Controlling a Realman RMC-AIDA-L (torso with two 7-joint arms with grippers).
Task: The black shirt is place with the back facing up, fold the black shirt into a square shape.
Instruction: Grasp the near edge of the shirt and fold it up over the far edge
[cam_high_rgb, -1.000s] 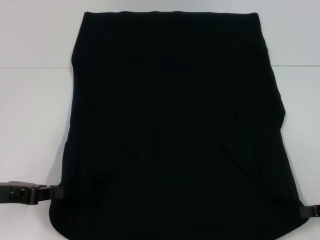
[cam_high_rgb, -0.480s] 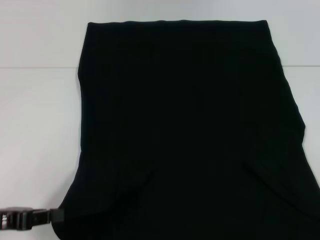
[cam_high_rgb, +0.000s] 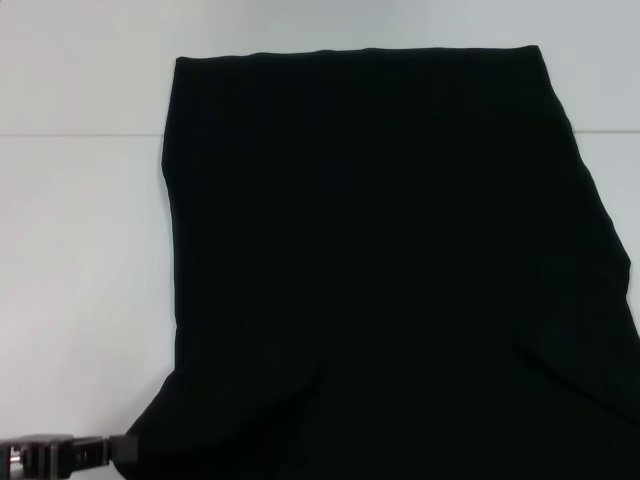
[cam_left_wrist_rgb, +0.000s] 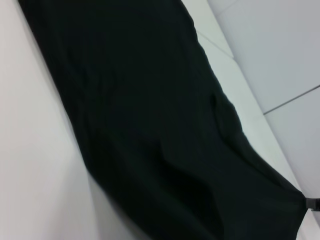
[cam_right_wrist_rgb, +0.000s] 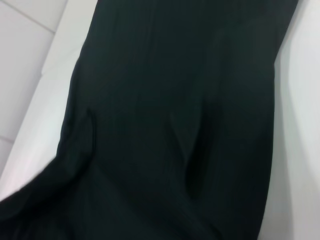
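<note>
Black, soft fabric fills most of the head view: the large plain black shirt (cam_high_rgb: 390, 270) is limp and light, and would likely sag and drape wherever it is not supported, so it is best taken by pinching an edge or corner at both sides together to keep the fold line straight. It lies on the white table (cam_high_rgb: 80, 260), its far hem straight and flat near the top of the head view, its sides widening toward the robot, where the near part looks raised off the surface with soft diagonal creases. No print shows on the visible face. The left wrist view shows the shirt (cam_left_wrist_rgb: 150, 125) running as a long dark band with gentle ripples; the right wrist view shows the shirt (cam_right_wrist_rgb: 170, 125) with a few lengthwise folds. The left gripper (cam_high_rgb: 115, 452) sits at the shirt's near left corner, apparently pinching its edge. The right gripper is out of the head view; it is apparently pinching the shirt too.
</note>
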